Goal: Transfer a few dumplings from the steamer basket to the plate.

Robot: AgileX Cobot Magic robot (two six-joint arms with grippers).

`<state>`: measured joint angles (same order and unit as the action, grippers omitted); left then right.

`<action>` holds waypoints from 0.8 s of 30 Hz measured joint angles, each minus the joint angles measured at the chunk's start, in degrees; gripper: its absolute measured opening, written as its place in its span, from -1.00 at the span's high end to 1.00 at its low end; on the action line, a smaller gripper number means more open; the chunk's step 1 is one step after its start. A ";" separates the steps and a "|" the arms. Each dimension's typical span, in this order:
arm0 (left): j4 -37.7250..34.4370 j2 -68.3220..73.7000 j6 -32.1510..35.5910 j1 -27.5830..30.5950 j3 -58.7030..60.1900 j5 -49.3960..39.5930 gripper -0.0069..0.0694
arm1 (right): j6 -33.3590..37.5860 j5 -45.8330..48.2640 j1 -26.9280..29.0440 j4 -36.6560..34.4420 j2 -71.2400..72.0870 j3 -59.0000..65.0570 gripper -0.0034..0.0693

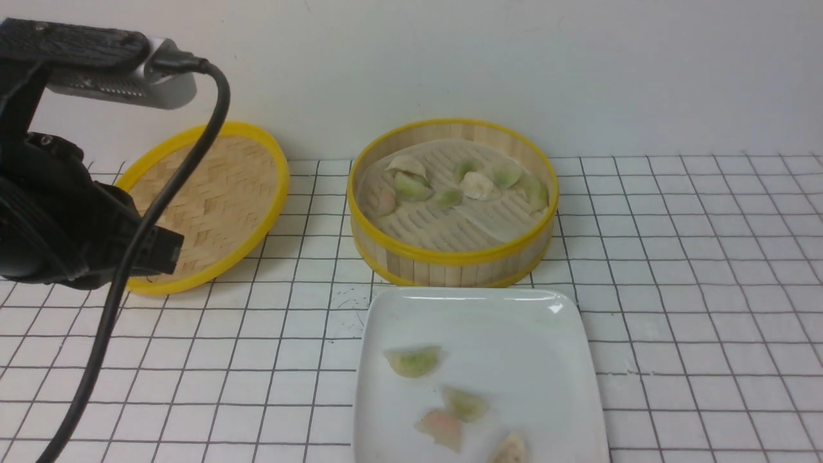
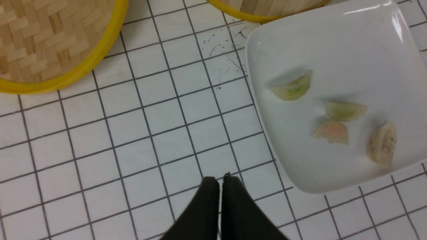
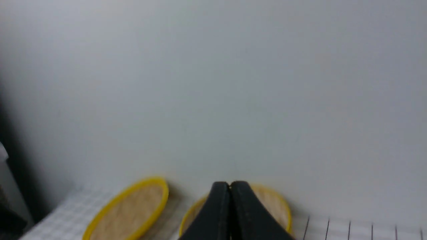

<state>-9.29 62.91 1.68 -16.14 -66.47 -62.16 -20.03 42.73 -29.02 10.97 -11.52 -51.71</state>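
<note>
The steamer basket [image 1: 453,260] stands at the back centre with several dumplings [image 1: 411,186] on its liner. The white plate [image 1: 514,315] lies just in front of it and holds several dumplings [image 1: 413,361], pale green, pinkish and whitish; they also show in the left wrist view [image 2: 293,89] on the plate [image 2: 333,43]. My left gripper [image 2: 219,179] is shut and empty, above the tiled table, well left of the plate. My right gripper [image 3: 229,184] is shut and empty, raised, pointing toward the wall, with the basket [image 3: 283,208] blurred beyond it.
The shallow woven yellow-rimmed lid [image 1: 212,199] lies at the back left, also in the left wrist view [image 2: 50,43] and right wrist view [image 3: 130,213]. My left arm and its black cable [image 1: 128,270] fill the left side. A white wall stands behind the table.
</note>
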 joint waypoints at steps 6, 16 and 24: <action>-1.77 0.00 0.02 0.00 0.05 4.39 0.83 | -4.79 -11.09 0.00 6.60 12.45 18.34 0.94; -1.98 -19.12 0.07 0.04 10.30 17.42 0.83 | -6.81 -19.55 0.00 10.65 12.55 23.48 0.94; -2.16 -40.58 -2.83 0.04 24.79 30.14 0.83 | -6.83 -19.60 0.00 10.67 12.55 23.50 0.94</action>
<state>-11.45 22.34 -1.15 -16.10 -41.68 -32.02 -26.86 23.13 -29.02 21.63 1.03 -28.21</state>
